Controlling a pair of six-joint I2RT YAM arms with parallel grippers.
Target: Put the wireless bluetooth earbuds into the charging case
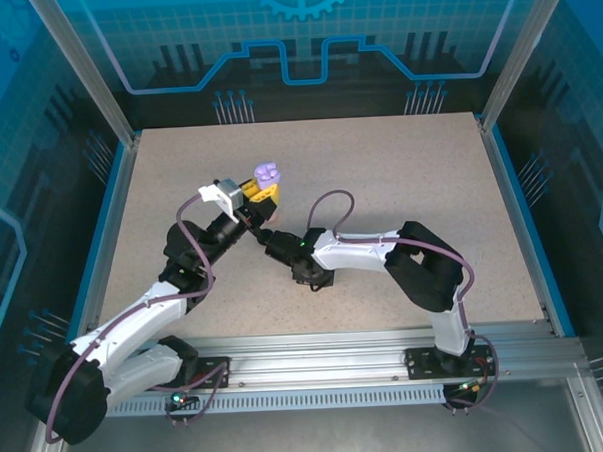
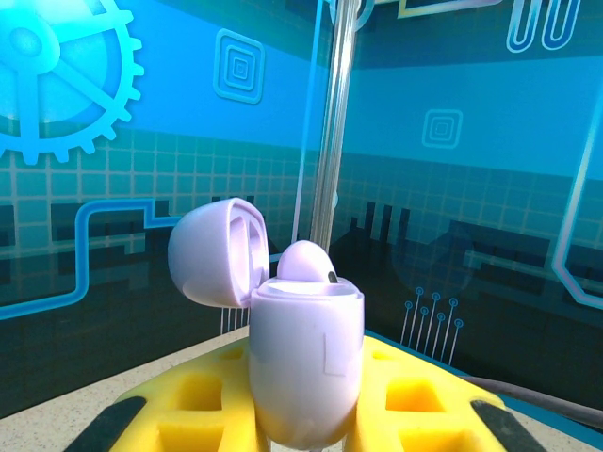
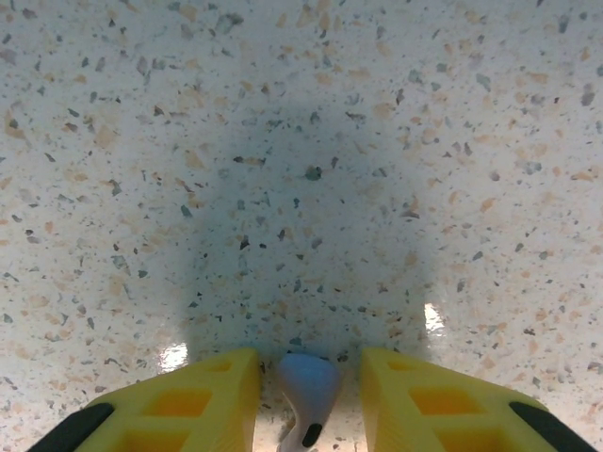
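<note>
Earbud on the table: a pale lavender earbud (image 3: 309, 384) lies between the yellow fingers (image 3: 193, 405) of the right gripper (image 3: 309, 360), rounded head toward the fingertips and dark stem tip back toward the wrist.
Right gripper: closing on that earbud and pointing straight down. A sliver of gap shows on either side of the head, so the fingers have not gripped it yet.
Under the right gripper: speckled table (image 3: 471, 141) just below the fingertips, with a soft shadow (image 3: 301, 217) of the gripper on it.
Second earbud: another lavender bud (image 2: 306, 260) sits in the charging case (image 2: 306, 367), its rounded top poking above the rim, just ahead of the left gripper's fingertips.
Charging case: lavender, upright, with its lid (image 2: 219, 250) swung open and tilted to the gripper's left.
Left gripper: the left gripper (image 2: 306, 407) is closed tight on the lower body of the case, one yellow finger on each side.
From above: the case (image 1: 267, 173) is lifted at the far end of the left arm, and the right arm's wrist is just beside it on the near side.
</note>
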